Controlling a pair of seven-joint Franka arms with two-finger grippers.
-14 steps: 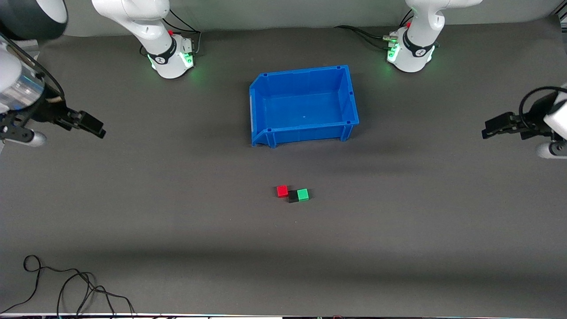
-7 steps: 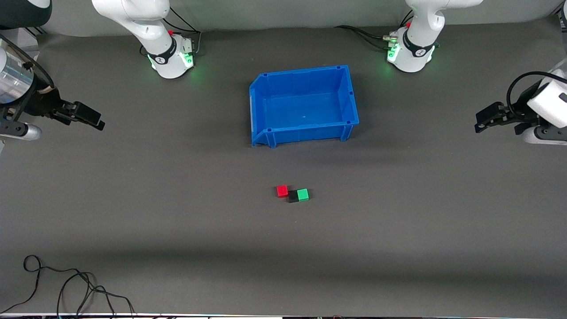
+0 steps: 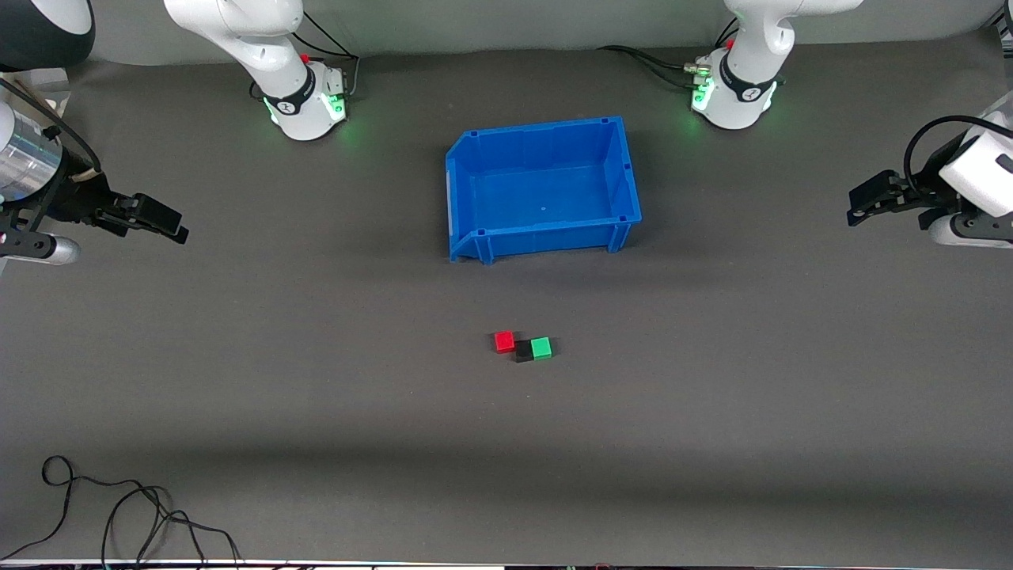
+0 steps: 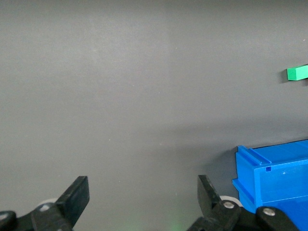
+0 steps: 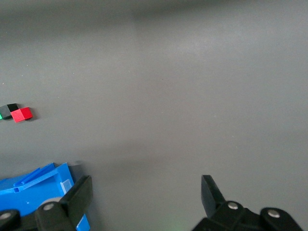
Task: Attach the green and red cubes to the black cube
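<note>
The red cube, black cube and green cube lie in a row on the grey mat, touching, the black one in the middle, nearer the front camera than the blue bin. The right wrist view shows the red cube and black cube. The left wrist view shows the green cube. My left gripper is open and empty, in the air over the left arm's end of the table. My right gripper is open and empty over the right arm's end.
The blue bin stands empty between the arm bases and the cubes; it also shows in the left wrist view and the right wrist view. A black cable lies on the mat near the front edge at the right arm's end.
The left arm has pulled back a little toward the bases; the right arm has barely moved. The cubes have not moved.
</note>
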